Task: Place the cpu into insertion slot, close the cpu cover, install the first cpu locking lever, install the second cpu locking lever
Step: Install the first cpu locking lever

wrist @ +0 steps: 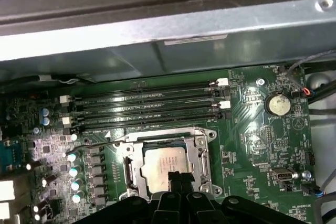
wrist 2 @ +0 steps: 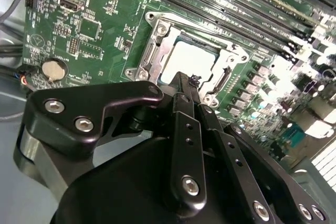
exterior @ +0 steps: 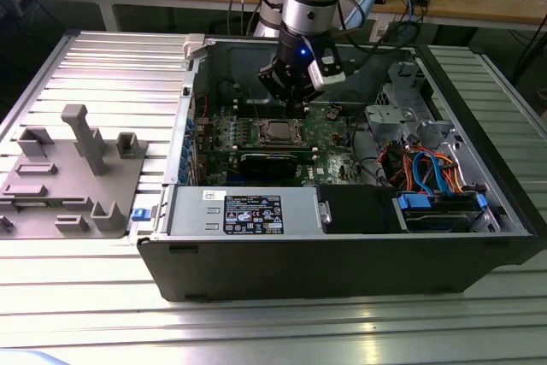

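1. My pincer (wrist: 177, 174): matte black fingers pressed together, gripping nothing.
2. The cpu (wrist: 164, 160): flat, silvery square, just below my fingertips.
3. The cpu cover (wrist: 199, 156): thin shiny metal frame lying flat around it.

Near edge of cpu (wrist: 164, 160) and cpu cover (wrist: 203, 156) hidden behind gripper (wrist: 178, 177) in the first wrist view; gripper body cut off at picture edge.

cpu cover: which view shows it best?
First wrist view: the cpu cover lies nearly face-on around the cpu, with one edge hidden by the end effector. The second wrist view shows it slanted, partly behind the end effector. The exterior view shows it distant, near the end effector.
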Robot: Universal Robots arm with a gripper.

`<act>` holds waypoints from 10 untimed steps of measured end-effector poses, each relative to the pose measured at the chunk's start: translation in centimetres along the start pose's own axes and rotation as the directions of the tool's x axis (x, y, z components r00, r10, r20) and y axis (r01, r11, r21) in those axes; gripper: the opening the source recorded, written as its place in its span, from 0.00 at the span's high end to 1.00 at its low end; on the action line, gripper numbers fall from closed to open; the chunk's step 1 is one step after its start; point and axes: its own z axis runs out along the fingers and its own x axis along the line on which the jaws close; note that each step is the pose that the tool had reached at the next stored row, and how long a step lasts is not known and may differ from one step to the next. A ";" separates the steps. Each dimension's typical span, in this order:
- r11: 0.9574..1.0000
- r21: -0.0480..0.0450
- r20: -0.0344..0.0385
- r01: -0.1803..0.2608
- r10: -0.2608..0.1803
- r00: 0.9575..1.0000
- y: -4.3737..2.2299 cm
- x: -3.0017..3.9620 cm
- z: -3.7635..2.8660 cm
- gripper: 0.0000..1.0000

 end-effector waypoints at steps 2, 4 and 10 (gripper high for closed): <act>0.999 0.002 0.000 0.039 -0.039 0.999 0.00 0.00 0.00 0.89; 0.998 0.003 0.000 0.068 -0.068 0.998 0.00 0.00 0.00 0.89; 0.990 0.006 0.001 0.142 -0.142 0.990 0.00 0.00 0.00 0.89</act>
